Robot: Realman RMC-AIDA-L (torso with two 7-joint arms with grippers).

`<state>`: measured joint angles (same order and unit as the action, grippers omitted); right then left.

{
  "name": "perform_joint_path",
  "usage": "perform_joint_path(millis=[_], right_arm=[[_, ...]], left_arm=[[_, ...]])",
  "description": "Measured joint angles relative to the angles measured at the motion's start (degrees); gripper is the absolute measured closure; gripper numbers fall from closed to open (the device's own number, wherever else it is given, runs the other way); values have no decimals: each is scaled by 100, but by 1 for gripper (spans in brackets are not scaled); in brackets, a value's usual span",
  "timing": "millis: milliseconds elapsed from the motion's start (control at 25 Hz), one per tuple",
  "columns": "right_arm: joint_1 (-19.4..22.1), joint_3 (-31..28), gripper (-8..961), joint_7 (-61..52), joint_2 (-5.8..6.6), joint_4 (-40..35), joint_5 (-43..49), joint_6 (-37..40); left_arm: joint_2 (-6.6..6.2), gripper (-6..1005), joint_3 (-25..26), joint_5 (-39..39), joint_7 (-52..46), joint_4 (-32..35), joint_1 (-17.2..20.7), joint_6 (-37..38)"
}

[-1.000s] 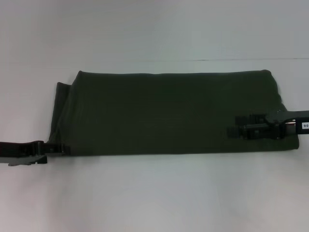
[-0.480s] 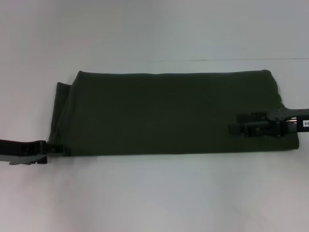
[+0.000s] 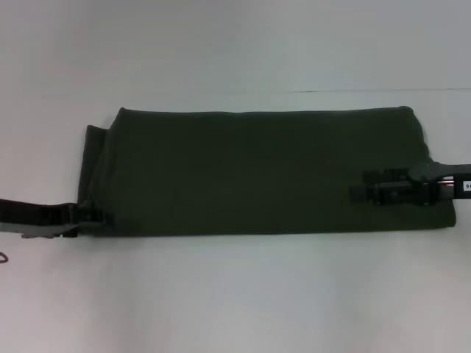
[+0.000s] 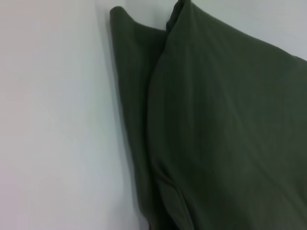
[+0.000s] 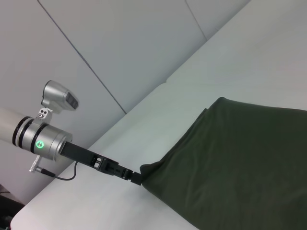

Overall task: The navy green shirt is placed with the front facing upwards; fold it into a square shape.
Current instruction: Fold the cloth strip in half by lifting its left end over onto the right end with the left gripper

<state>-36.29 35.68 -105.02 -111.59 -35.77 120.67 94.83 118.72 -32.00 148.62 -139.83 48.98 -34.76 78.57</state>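
Head view: left gripper (image 3: 92, 215) has crept rightward, open by the navy green shirt (image 3: 257, 173) at its near-left corner; right gripper (image 3: 366, 193) hovers, fingers' spread unclear, fold imminent.

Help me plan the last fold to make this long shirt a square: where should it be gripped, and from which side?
Probably the short end. The navy green shirt lies as a long flat band, so grip its near left corner, where the left hand sits, coming from the left. The right hand rests over the opposite end.
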Motion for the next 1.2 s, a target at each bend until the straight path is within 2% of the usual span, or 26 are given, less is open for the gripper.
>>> perform_joint_path(millis=[560, 1200], right_arm=[[25, -9, 69, 0, 9, 0, -1, -110], [14, -9, 70, 0, 17, 0, 0, -141]], left_arm=[[32, 108, -74, -47, 38, -16, -253, -30], [38, 108, -45, -6, -20, 261, 98, 181]])
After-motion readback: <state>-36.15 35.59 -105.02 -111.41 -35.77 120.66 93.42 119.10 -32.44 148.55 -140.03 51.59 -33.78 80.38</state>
